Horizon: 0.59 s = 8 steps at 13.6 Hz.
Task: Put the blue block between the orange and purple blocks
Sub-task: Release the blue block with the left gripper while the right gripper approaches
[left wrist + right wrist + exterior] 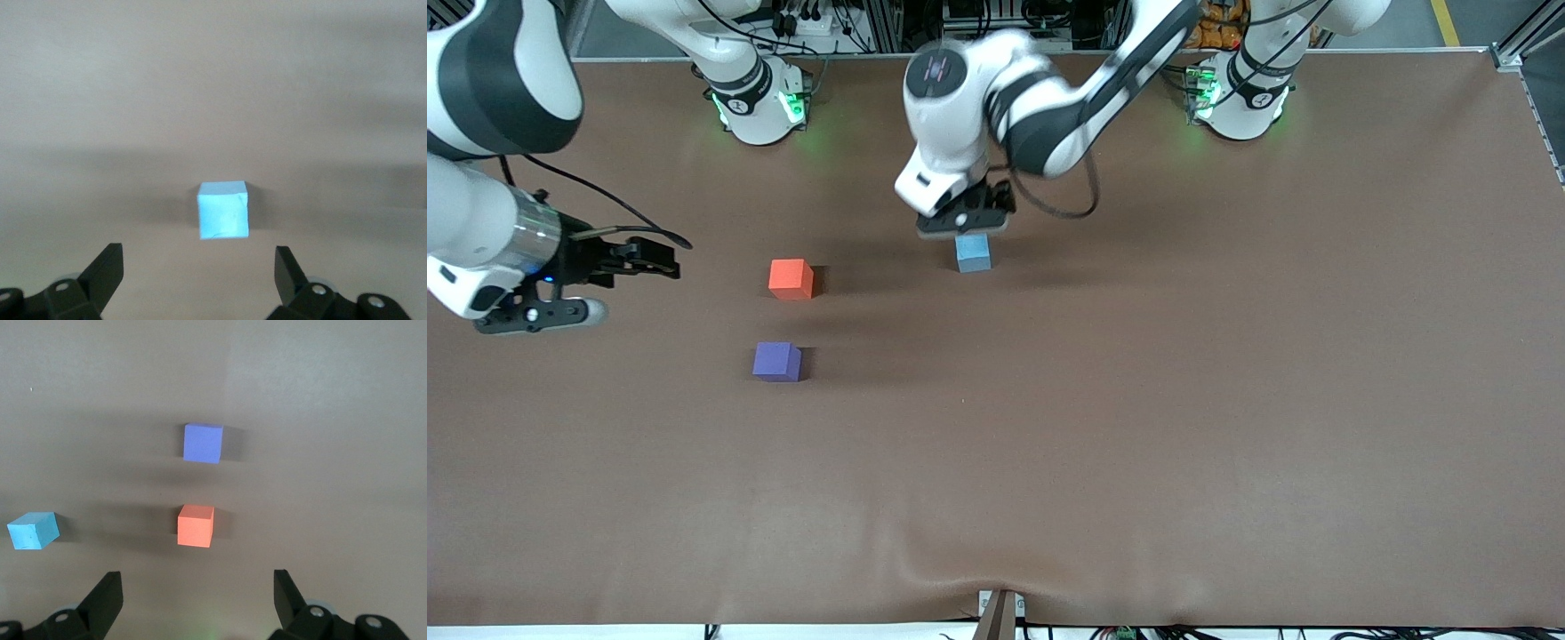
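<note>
The blue block [973, 253] [223, 210] rests on the brown table, apart from the other two cubes and toward the left arm's end. My left gripper [963, 222] [199, 268] hovers high above it, open, and the cube sits ahead of its fingertips [110, 261], not between them. The orange block [791, 278] [195, 526] and the purple block [777, 362] [203, 443] stand a short gap apart, purple nearer the front camera. My right gripper [660, 259] [197, 588] waits open and empty over the table, toward the right arm's end from the orange block.
The brown mat [1138, 400] covers the whole table. The arm bases [760, 107] [1240, 98] stand along the edge farthest from the front camera. A small fixture [1000, 613] sits at the middle of the nearest edge.
</note>
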Tool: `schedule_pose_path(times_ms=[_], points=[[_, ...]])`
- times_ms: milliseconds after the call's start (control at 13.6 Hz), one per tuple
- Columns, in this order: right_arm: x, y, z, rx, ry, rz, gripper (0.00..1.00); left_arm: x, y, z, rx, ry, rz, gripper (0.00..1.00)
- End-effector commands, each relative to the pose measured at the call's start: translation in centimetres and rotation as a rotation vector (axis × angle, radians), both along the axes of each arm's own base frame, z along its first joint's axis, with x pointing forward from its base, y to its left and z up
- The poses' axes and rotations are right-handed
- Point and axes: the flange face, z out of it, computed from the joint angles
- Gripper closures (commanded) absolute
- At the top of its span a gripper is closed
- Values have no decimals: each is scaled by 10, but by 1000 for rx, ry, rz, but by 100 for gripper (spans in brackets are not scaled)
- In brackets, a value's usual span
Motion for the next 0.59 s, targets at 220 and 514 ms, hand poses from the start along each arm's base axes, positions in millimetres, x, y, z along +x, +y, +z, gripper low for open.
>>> schedule_pose_path(times_ms=[220,514], points=[[-17,78,-26,6,15,-78,0,-14,130,199,-23,-58,89,0],[-40,158,-66,27,-9,-140,0,28,249,248,34,-61,147,0]])
